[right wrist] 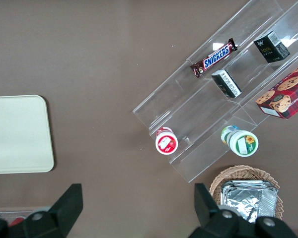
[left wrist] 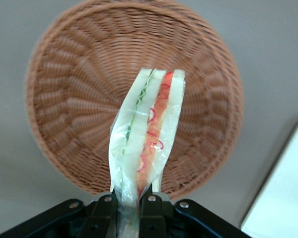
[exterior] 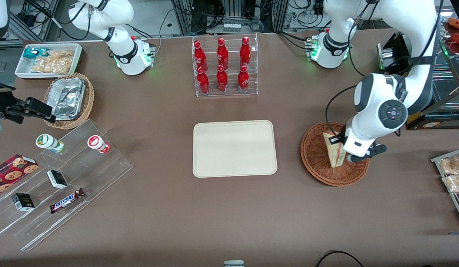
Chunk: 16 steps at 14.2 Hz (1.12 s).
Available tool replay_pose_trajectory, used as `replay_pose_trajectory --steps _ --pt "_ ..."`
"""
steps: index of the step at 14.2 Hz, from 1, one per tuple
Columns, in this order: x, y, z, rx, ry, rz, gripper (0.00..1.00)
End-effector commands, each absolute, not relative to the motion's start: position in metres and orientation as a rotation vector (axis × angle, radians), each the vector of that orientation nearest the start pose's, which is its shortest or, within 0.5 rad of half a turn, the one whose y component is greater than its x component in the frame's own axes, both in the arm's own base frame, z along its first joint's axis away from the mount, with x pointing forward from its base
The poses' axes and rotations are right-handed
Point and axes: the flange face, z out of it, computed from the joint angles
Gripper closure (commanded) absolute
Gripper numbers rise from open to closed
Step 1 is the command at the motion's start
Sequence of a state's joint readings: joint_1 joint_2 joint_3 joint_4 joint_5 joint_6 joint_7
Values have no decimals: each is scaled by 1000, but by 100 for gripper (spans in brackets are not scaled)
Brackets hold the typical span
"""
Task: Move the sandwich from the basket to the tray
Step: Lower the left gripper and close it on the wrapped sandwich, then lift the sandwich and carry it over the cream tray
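Pincer (left wrist: pixel 130 210) clamping sandwich (left wrist: pixel 148 134) — seemingly above basket (left wrist: pixel 64 99)

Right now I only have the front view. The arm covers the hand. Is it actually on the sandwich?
Observer: Yes. In the left wrist view the hand is shut on the wrapped sandwich, pinching one end of it.
Operator: Is it lifted or still lying flat?
Observer: The wrist view shows the sandwich hanging out from the fingers over the basket, with its filling edge facing the camera.
Operator: Tray free on the parked arm's end?
Observer: The right wrist view shows that part of the tray bare.
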State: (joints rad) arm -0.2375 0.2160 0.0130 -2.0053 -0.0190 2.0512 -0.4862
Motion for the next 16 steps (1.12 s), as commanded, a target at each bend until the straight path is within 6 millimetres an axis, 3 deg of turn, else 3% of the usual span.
replay_pose_trajectory --steps 1,5,11,13,16 --pt "558 -186 330 -3065 -310 269 97" --pt "551 -276 328 -3050 -352 220 97" --pt "536 -412 302 -3031 -437 139 98" --pt "523 -450 292 -3031 -428 123 98" --pt "495 -489 276 -3020 -425 118 99"
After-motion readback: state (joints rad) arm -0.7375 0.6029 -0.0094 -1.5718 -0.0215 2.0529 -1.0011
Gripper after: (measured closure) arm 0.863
